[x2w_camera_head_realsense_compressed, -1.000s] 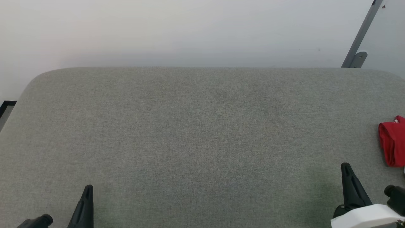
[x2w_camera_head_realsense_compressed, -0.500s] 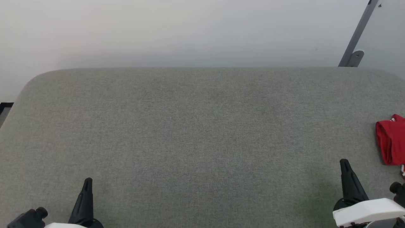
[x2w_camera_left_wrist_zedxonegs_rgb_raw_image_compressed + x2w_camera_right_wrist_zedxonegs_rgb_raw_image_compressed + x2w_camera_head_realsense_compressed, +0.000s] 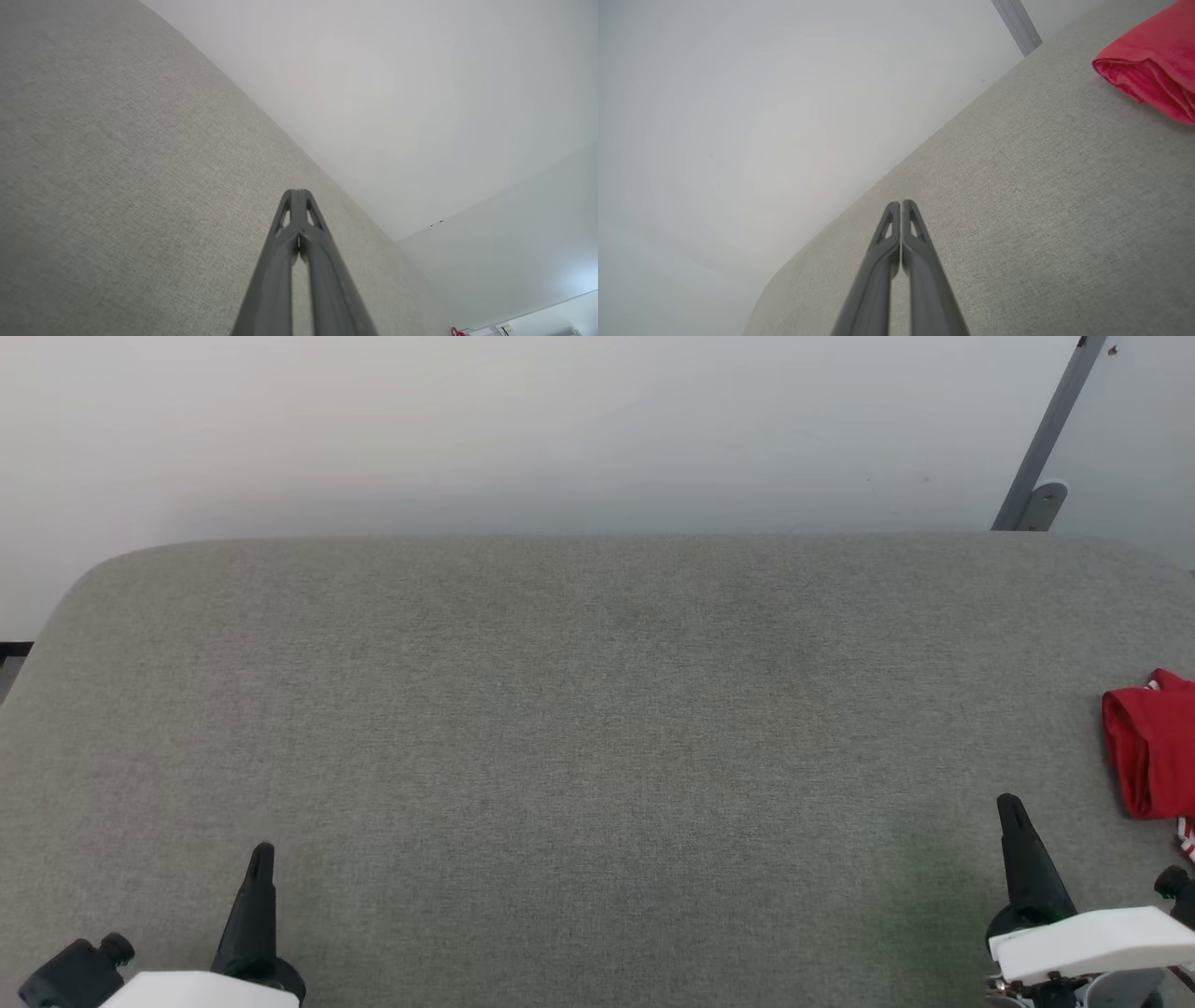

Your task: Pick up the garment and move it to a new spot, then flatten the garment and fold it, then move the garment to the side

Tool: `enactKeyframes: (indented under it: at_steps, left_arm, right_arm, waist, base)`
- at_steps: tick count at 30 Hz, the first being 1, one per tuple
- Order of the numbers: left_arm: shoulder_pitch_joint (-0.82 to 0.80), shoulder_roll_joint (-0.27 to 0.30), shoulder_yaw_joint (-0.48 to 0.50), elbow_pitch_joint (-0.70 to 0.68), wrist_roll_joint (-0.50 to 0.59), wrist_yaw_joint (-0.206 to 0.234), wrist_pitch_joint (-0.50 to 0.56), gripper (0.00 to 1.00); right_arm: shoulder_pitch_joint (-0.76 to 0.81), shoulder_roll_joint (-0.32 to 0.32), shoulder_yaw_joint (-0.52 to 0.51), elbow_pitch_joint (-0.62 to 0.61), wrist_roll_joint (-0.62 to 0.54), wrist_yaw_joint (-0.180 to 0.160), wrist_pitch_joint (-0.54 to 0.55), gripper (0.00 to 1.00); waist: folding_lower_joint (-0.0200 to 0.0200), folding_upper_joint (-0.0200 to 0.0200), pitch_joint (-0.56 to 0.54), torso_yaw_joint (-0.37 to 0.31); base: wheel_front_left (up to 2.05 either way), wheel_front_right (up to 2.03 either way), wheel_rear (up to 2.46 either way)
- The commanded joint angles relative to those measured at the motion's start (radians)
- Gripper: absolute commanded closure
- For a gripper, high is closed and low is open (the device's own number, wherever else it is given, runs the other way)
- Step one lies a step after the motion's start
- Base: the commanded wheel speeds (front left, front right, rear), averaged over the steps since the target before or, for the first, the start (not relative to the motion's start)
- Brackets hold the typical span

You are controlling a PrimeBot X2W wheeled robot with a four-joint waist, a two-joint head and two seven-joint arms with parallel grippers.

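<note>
The grey woven tabletop [image 3: 597,709] is spreading out ahead of both tools and running to a pale wall [image 3: 560,429] beyond their tips. The garment [image 3: 1153,751] is lying on it as a compact red bundle, ahead of the right tool [image 3: 1006,800] and off to its right, apart from it and well apart from the left tool [image 3: 261,851]. The picture edge is cutting most of it off, so I cannot tell how neatly it is folded. In the right wrist view a rounded, doubled-over edge is facing the fingers [image 3: 924,289], up and to their right. Both tools are pointing forward over the tabletop with their tips pressed together, gripping nothing. A thin grey strut [image 3: 1050,429] is leaning by the wall, far ahead of the right tool. By its look, the garment is going to handle as light, limp jersey, sagging, stretching and sliding layer over layer when lifted, with nothing in it to break. A pinch on that rounded edge, taking all layers at once, is looking like the safest hold for the right tool, since grabbing one loose layer is likely to unroll the bundle.
</note>
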Motion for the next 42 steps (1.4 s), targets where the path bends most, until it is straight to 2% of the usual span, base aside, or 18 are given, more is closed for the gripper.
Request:
enactKeyframes:
  at_steps: [1, 42]
  left_arm:
    - [-0.033, 0.0, 0.01, -0.005, -0.037, 0.001, 0.013, 1.0]
    - [-0.128, -0.065, 0.053, 0.049, -0.382, 0.002, 0.129, 1.0]
  right_arm:
    - [-0.029, -0.001, 0.002, -0.003, 0.046, 0.0, 0.007, 1.0]
    - [-0.094, 0.003, 0.007, 0.059, 0.463, 0.0, 0.08, 1.0]
  waist:
    - [0.0, 0.0, 0.0, -0.002]
    - [0.0, 0.0, 0.0, -0.03]
  base:
    - [0.0, 0.0, 0.0]
    - [0.0, 0.0, 0.0]
